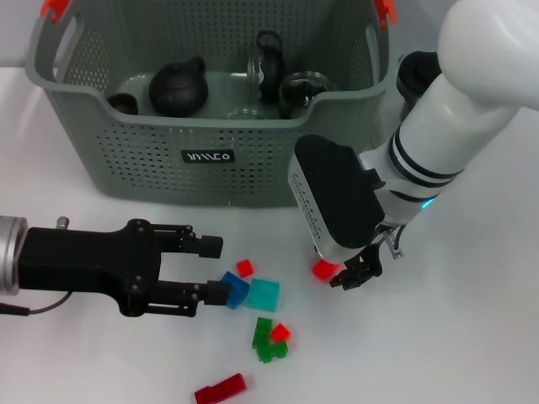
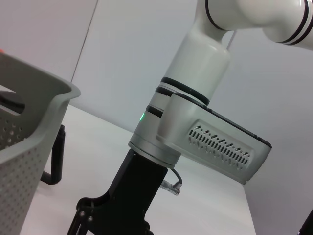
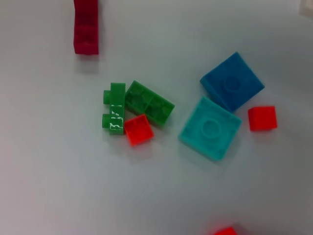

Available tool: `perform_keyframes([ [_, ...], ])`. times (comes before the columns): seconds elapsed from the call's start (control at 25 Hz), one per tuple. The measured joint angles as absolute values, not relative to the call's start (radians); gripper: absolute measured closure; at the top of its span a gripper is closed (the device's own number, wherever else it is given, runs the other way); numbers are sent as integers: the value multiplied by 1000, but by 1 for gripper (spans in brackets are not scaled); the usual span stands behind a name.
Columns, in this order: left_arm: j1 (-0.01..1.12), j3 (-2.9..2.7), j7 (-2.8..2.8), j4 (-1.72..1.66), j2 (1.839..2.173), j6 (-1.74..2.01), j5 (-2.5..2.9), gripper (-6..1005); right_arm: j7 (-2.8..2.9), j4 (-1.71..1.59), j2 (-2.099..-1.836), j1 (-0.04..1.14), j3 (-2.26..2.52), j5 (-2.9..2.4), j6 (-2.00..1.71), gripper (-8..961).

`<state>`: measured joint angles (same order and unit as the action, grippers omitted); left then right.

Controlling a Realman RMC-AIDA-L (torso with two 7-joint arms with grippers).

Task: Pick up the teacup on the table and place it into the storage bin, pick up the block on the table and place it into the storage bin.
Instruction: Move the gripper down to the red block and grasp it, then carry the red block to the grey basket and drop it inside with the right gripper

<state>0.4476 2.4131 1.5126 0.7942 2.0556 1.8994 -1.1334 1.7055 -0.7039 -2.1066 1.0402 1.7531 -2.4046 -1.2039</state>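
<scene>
The left gripper (image 1: 210,269) reached in high over the white table (image 1: 472,337) from the left, its black fingers spread apart and holding nothing, with the lower fingertip appearing just beside the dark blue block (image 1: 235,289) in the head view. Next to that block lay the turquoise block (image 1: 264,295), and a small red block (image 1: 244,268) sat just above the pair, between the two left fingers' line and the bin. Below them rested the green blocks (image 1: 266,339) with another small red block (image 1: 280,332) against them, and the long dark red block (image 1: 221,390) lay nearest the front edge. Behind all of this stood the storage bin (image 1: 210,160), grey and perforated, with orange clips on its rim; inside it were a dark teapot (image 1: 178,87), a small dark teacup (image 1: 124,103) beside it, and glass pieces with a black lid. To the right, the right gripper (image 1: 360,271) hung just above the table in front of the bin, its short dark fingers still open beside a red block (image 1: 324,270), which was well apart from the other blocks. In the right wrist view that red block (image 3: 226,231) showed only at the frame's edge.
</scene>
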Motion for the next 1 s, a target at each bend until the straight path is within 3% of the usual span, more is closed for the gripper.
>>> perform_keyframes([
  [0.2,446,2415,1514,794,2056,1900,-1134,285,1704,-685,-2106,1044,1753,-2402,-1197,368],
  [0.28,445,2419,1514,794,2056,1901,-1134,284,1706,-687,-2106,1042,1753,-2400,-1196,577],
  [0.72,441,2426,1515,795,2050,1911,-1134,282,1731,-710,-2101,1038,1718,-2402,-1211,749],
  [1.0,441,2427,1573,795,2034,1934,-1134,281,1737,-896,-2098,989,1461,-2391,-1410,724],
])
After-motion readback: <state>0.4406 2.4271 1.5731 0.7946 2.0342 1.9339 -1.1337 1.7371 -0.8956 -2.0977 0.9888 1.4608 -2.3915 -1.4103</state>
